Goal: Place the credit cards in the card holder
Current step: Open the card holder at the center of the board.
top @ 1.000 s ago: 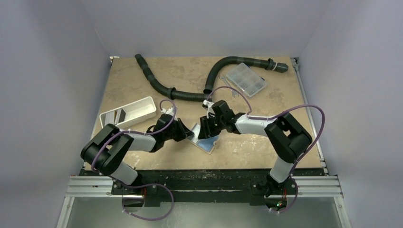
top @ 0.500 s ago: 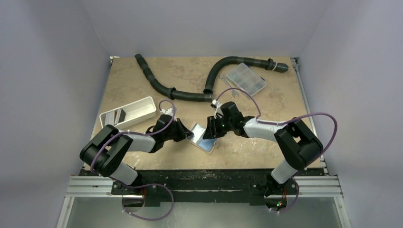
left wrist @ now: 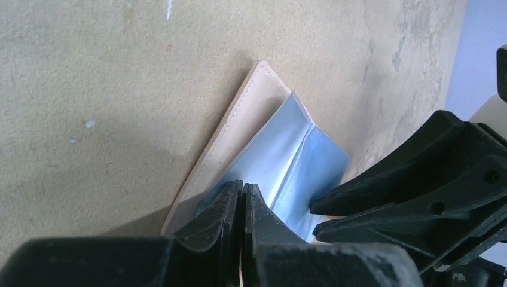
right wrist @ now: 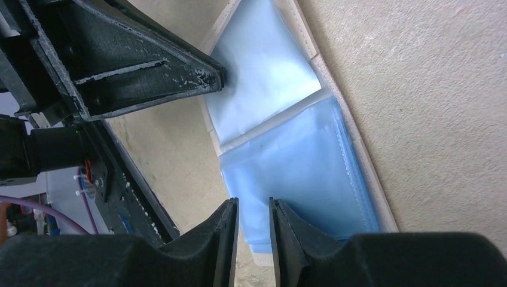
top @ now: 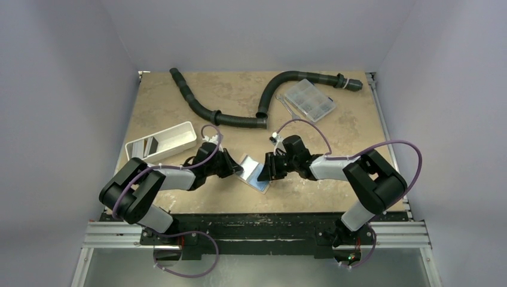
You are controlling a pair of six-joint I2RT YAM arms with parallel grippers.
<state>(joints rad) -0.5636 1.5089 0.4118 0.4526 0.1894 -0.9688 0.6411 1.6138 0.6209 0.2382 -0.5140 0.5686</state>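
Observation:
The tan card holder [top: 254, 174] lies open on the table between my two grippers, its pale blue inside facing up. It shows in the left wrist view [left wrist: 281, 155] and the right wrist view [right wrist: 293, 161]. My left gripper [top: 235, 169] is shut, its tips [left wrist: 243, 186] resting on the blue lining at the wallet's left half. My right gripper [top: 270, 169] is low over the right half, jaws a narrow gap apart [right wrist: 251, 206] with nothing seen between them. No loose credit card shows in either gripper.
A white oblong tray [top: 161, 142] with a dark flat piece in it stands at the left. Two black corrugated hoses [top: 221, 113] lie across the back. A clear compartment box [top: 309, 100] sits at the back right.
My right gripper has moved slightly right, from over the wallet's middle to its right half. The left gripper has stayed on the wallet.

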